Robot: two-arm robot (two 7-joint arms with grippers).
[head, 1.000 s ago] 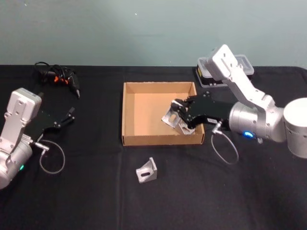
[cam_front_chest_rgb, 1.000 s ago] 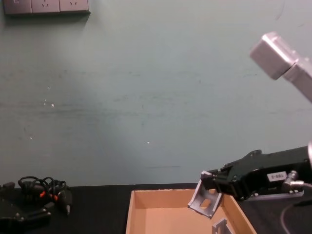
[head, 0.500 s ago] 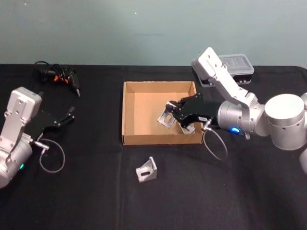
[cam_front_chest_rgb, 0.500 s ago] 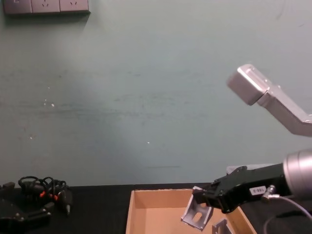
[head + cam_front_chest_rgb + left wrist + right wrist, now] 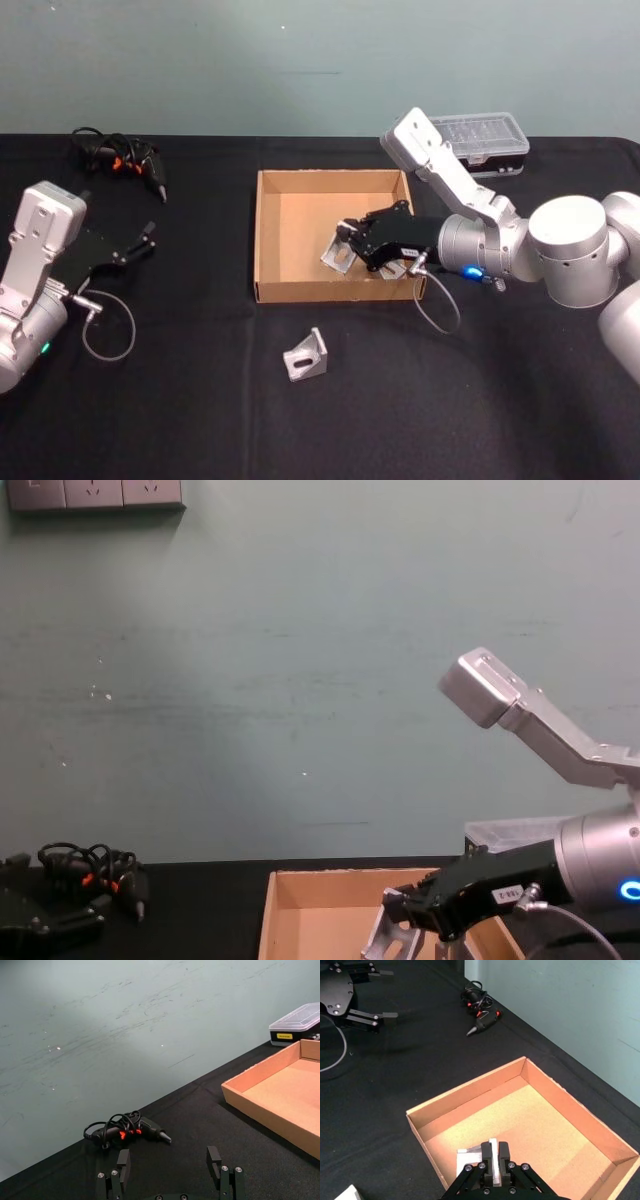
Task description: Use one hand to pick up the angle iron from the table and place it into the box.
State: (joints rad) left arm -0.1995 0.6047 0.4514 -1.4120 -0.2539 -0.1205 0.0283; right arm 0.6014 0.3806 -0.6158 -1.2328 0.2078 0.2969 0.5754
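The black right claw [image 5: 351, 241] is clamped on a silver L-shaped metal angle iron [image 5: 337, 255] low inside the shallow tan cardboard box [image 5: 258, 235]; the left claw [image 5: 150, 240], apart, rests well left of it.

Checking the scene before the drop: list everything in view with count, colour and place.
table: one, black, under everything.
box: one, tan cardboard, table centre.
held bracket: one, silver, in the right gripper, low inside the box.
loose bracket: one, silver, on the table in front of the box.
third bracket: one, silver, seemingly in the box's near right corner, mostly hidden.
plastic case: one, clear lid, behind the box to the right.
power tool: one, black and orange, corded, far left.
wall sockets: a row, grey, high on the wall.
left gripper: black, jaws open, parked at left.
right gripper: black, jaws shut on the held bracket.
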